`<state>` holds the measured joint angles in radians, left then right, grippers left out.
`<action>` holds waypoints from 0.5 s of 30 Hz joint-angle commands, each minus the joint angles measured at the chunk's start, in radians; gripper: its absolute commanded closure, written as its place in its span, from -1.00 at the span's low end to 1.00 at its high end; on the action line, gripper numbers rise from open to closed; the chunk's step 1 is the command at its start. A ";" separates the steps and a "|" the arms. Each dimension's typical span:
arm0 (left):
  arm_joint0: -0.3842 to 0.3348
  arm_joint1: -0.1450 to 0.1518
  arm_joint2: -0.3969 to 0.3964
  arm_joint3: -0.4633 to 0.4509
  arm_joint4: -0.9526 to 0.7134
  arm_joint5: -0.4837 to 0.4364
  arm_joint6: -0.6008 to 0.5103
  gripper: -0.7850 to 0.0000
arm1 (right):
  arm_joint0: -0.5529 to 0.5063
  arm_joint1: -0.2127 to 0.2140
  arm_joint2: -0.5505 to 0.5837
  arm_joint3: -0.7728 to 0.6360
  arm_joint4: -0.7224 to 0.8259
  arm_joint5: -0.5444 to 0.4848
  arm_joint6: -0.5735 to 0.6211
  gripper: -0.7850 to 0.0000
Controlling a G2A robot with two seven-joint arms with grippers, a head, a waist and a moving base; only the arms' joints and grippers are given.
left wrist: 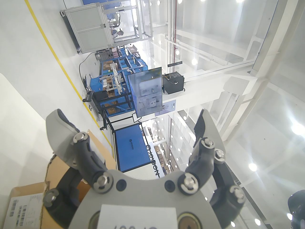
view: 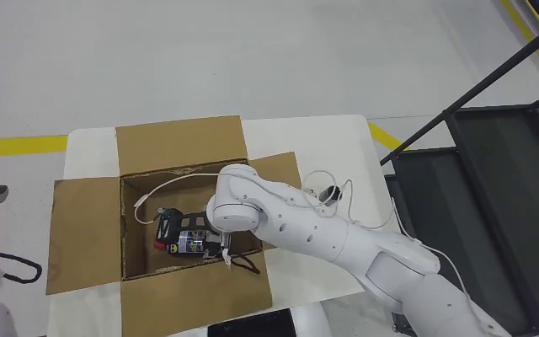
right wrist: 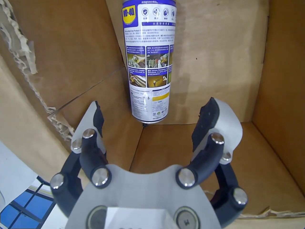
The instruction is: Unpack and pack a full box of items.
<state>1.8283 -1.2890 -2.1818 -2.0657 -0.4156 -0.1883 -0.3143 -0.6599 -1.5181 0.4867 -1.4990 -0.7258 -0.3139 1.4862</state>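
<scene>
An open cardboard box [view: 181,143] stands on the white table [view: 320,143]. A white arm goes down into it, ending near the box's front wall. In the right wrist view a blue and white spray can [right wrist: 149,55] with a red cap lies on the box floor along a wall [right wrist: 214,48]. My right gripper [right wrist: 153,106] is open, its fingertips on either side of the can's base end, not closed on it. From above the can [view: 187,244] lies beneath dark parts of my right gripper. My left gripper [left wrist: 130,115] is open and empty, pointing up into the room beside a labelled cardboard flap [left wrist: 26,203].
A white cable [view: 168,187] runs over the box to my right gripper's camera, a black strap [view: 244,264] lies at the box's front. More white cable with a small dark part [view: 333,192] sits on the table right of the box. A dark metal platform [view: 480,185] stands to the right.
</scene>
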 commanded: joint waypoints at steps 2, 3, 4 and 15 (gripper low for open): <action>0.000 0.000 0.000 0.000 0.000 0.000 0.000 -1.00 | 0.005 -0.005 -0.013 0.011 -0.001 0.004 -0.003 -0.97; 0.000 0.000 0.000 0.000 0.000 0.000 0.000 -1.00 | 0.007 -0.007 -0.016 0.015 0.001 0.007 -0.006 -0.98; 0.000 0.000 0.000 0.000 0.000 0.000 0.000 -1.00 | 0.009 -0.009 -0.018 0.018 0.001 0.008 -0.008 -0.97; 0.000 0.000 0.000 0.000 0.000 0.000 0.000 -1.00 | 0.024 -0.032 -0.061 0.066 0.003 0.030 -0.021 -0.99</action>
<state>1.8283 -1.2890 -2.1818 -2.0657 -0.4156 -0.1883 -0.3143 -0.6361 -1.5480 0.4295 -1.4381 -0.7231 -0.2864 1.4672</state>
